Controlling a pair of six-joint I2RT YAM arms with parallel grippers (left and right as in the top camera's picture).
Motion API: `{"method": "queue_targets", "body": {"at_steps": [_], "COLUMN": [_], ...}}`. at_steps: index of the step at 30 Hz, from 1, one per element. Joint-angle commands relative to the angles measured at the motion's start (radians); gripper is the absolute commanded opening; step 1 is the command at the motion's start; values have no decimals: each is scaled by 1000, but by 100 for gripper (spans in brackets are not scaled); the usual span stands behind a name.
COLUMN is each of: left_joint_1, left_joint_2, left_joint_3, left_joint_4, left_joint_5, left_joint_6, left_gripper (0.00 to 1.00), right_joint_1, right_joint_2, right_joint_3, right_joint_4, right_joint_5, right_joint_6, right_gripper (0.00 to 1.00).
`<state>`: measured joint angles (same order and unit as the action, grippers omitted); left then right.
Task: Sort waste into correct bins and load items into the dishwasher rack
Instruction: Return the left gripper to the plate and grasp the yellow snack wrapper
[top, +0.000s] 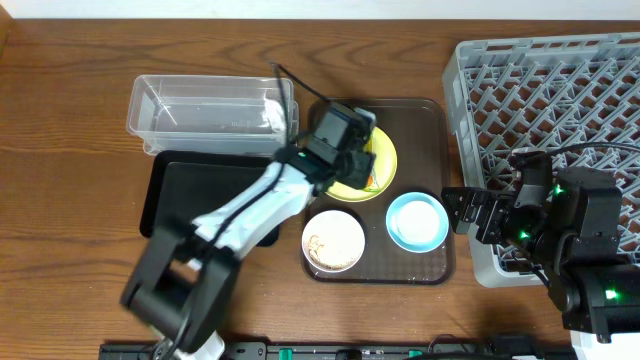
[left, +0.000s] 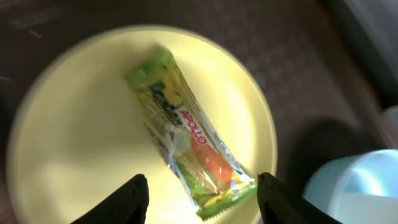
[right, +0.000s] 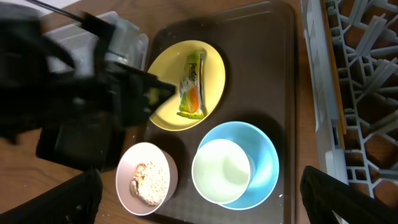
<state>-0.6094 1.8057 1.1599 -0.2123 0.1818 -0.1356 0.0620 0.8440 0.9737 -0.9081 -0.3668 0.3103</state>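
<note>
The yellow-green and orange snack wrapper (left: 186, 134) lies on the round yellow plate (left: 81, 124) on the brown serving tray (top: 430, 270). My left gripper (left: 202, 202) is open just above the plate, its fingers either side of the wrapper's near end, not touching it. In the right wrist view the wrapper (right: 192, 86) and plate (right: 168, 106) also show. The white bowl (top: 333, 240) holds rice-like scraps (right: 152, 180). The light blue bowl (top: 417, 221) has a pale round cup (right: 221, 171) inside it. My right gripper (top: 470, 215) is open and empty, between the tray and the grey rack (top: 560, 90).
The clear tub (top: 210, 110) stands at the back left with something white at its right end. The black tray (top: 190, 190) lies in front of it, partly under my left arm. The rack's edge (right: 323, 93) runs close along the serving tray's right side.
</note>
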Motion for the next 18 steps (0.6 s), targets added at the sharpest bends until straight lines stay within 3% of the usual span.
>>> {"method": "queue_targets", "body": {"at_steps": [1,7,9,12,18], "left_joint_1": [-7,-7,-8,-5,49], "left_joint_2": [77,159,162,153,40], "left_joint_3": [4,4,4,6,18], "left_joint_4": [21,39,41,43,41], "left_joint_5": [5,6,6,17,17], "left_joint_6": [26,-78,-112,-114,-149], "left_gripper": [58,57,47,9,6], "right_joint_1": [-16,-16,-16,-16,-16], "right_joint_2": [0,0,0,0,0], "right_joint_3": [23,23,23,23,23], "right_joint_4": [-1,-7,-10,-11,-11], "right_joint_5": [-4,-4,-4,-4,-4], "right_joint_6": [-12,-12,-12,-12,-12], "right_gripper": [99,99,99,99,99]}}
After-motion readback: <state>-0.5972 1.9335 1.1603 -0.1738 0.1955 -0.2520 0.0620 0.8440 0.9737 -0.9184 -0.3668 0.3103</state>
